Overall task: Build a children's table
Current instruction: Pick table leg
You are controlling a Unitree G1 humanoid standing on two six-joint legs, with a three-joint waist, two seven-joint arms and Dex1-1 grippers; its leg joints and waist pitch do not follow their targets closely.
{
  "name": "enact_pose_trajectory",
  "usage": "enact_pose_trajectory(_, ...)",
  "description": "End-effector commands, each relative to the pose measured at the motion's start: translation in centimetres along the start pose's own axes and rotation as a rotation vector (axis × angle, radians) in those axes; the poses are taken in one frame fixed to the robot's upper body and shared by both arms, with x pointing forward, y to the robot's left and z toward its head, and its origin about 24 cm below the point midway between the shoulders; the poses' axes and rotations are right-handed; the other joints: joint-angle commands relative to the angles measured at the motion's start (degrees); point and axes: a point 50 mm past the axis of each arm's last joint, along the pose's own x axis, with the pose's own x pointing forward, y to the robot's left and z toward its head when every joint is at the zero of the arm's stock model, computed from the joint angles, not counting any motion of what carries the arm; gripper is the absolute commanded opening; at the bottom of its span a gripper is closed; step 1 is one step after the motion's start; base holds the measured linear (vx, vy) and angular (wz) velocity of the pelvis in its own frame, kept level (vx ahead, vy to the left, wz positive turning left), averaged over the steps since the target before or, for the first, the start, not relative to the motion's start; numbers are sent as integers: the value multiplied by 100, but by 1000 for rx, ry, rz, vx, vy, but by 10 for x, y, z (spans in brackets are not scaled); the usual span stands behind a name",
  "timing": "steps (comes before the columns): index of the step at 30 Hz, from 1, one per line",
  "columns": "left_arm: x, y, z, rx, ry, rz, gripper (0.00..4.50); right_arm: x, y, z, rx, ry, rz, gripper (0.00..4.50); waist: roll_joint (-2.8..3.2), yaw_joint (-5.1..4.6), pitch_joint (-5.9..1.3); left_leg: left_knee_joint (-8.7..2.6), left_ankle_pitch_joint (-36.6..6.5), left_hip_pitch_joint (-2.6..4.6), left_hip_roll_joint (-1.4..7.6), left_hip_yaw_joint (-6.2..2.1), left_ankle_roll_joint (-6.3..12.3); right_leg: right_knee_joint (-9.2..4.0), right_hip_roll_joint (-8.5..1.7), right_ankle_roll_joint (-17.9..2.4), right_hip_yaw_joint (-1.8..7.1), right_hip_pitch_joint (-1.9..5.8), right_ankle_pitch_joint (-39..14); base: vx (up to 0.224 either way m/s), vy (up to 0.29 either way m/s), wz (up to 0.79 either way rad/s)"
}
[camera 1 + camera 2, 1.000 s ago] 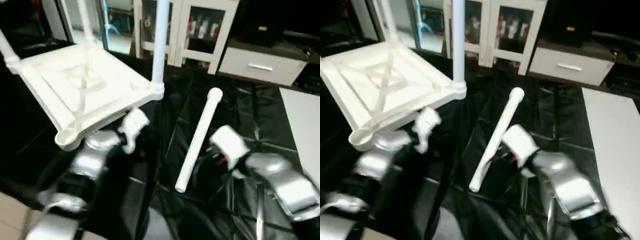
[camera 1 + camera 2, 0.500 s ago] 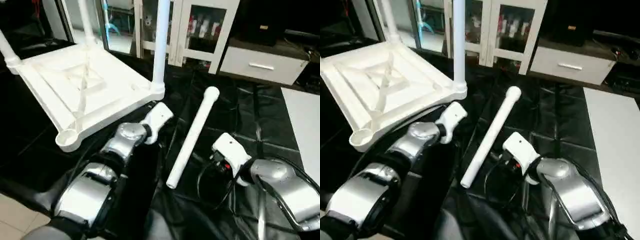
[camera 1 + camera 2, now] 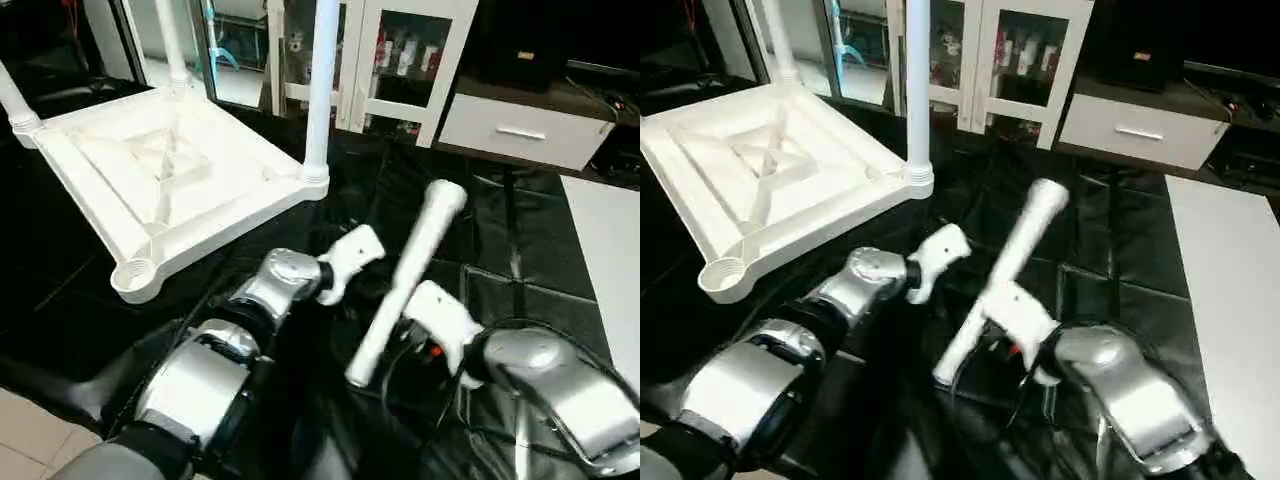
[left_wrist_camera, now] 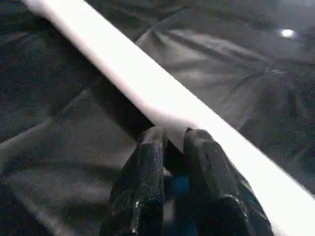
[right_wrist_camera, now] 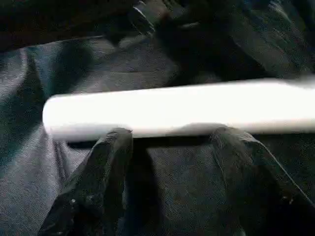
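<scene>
the right claw (image 5: 170, 142), fingers apart around the loose leg (image 3: 405, 280) at 3 o'clock of the nearly closed left claw (image 4: 172, 147), may let it roll off.

Upturned white table top (image 3: 160, 180) bears upright legs; the loose leg (image 3: 405, 280) lies on the sheet.

Upturned tabletop (image 3: 170, 170) on black sheet (image 3: 500, 240)

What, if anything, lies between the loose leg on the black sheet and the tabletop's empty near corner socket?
The left gripper and its forearm lie between the loose leg and the empty corner socket of the upturned tabletop. Apart from that there is just the black sheet.
</scene>
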Motion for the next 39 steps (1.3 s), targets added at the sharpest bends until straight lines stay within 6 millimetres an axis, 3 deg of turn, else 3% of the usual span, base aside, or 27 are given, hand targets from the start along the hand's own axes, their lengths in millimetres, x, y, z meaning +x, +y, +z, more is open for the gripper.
enact_pose_trajectory(1,6,-6,4,18,19,-59,92,6,1,5,-18,-1,3,292,-109,3,-392,-349,-797,16,124,-21,263,-429,-480,-1213,294,316,-731,0,0,0)
enact_pose_trajectory(2,7,-7,5,24,18,-65,92,9,3,7,-24,-5,10,292,-95,-2,-391,-349,-809,18,130,-20,255,-433,-475,-1226,297,312,-729,0,0,0)
enact_pose_trajectory(3,8,-8,6,24,16,-70,92,13,5,10,-31,-12,17,292,-128,-10,-391,-352,-814,13,125,-21,247,-428,-475,-1228,294,320,-738,0,0,0)
enact_pose_trajectory(6,8,-7,6,37,22,-61,92,25,12,19,-37,-39,42,292,-121,-18,-398,-357,-770,13,132,-27,248,-415,-477,-1230,295,316,-664,0,0,0)
enact_pose_trajectory(11,2,0,5,43,20,-11,92,34,16,33,-33,-93,59,292,-167,-40,-392,-365,-808,20,137,-24,234,-409,-481,-1209,299,306,-668,0,0,0)
enact_pose_trajectory(17,-11,14,6,37,-1,43,92,35,20,47,4,-169,93,292,-164,-37,-403,-368,-713,26,138,-25,196,-377,-482,-1219,304,311,-456,0,0,0)
enact_pose_trajectory(19,-19,21,9,28,-22,66,92,27,20,48,6,-191,109,292,-189,-31,-400,-369,-645,22,138,-22,222,-362,-484,-1232,300,319,-353,0,0,0)
enact_pose_trajectory(21,-27,28,12,16,-48,86,92,19,19,47,0,-201,115,292,-149,6,-399,-367,-581,32,148,-26,229,-343,-484,-1248,309,325,-178,0,0,0)
enact_pose_trajectory(24,-36,37,15,-1,-74,125,92,6,15,42,6,-207,111,292,-166,16,-402,-371,-634,35,141,-24,245,-340,-484,-1199,308,333,-169,0,0,0)
enact_pose_trajectory(25,-42,43,14,-29,-63,180,92,-7,12,34,8,-193,95,292,-78,30,-404,-367,-682,49,153,-29,213,-350,-480,-1215,316,322,-126,0,0,0)
enact_pose_trajectory(26,-45,48,13,-49,-51,218,109,-16,10,29,8,-181,84,294,-47,81,-405,-357,-766,74,164,-33,170,-338,-472,-1234,320,324,-57,0,0,0)
enact_pose_trajectory(28,-48,52,13,-111,-63,258,126,-30,7,16,27,-152,56,295,-62,95,-389,-371,-874,44,146,-28,140,-351,-465,-1188,320,344,-170,0,0,0)
enact_pose_trajectory(30,-46,52,14,-155,-61,281,130,-46,3,4,50,-117,7,295,-45,143,-377,-359,-988,63,139,-30,112,-391,-461,-1159,321,338,-381,0,0,0)
enact_pose_trajectory(31,-46,52,13,-156,-59,285,142,-47,3,3,53,-116,1,295,-70,142,-374,-366,-1014,51,121,-33,116,-412,-459,-1118,309,341,-585,0,0,0)
enact_pose_trajectory(33,-43,52,13,-191,-48,326,155,-56,-7,-3,97,-105,-90,295,-44,143,-379,-360,-1064,53,119,-35,102,-442,-464,-1070,305,321,-866,0,0,0)
enact_pose_trajectory(36,-38,53,15,-291,-60,406,177,-62,-30,-10,192,-102,-287,295,-113,134,-377,-348,-992,45,102,-28,79,-448,-455,-1118,292,300,-978,0,0,0)
enact_pose_trajectory(39,-32,50,20,-375,-98,410,209,-62,-40,-13,243,-102,-367,295,-96,105,-370,-345,-925,16,71,-34,78,-483,-445,-1023,278,312,-1242,0,0,0)
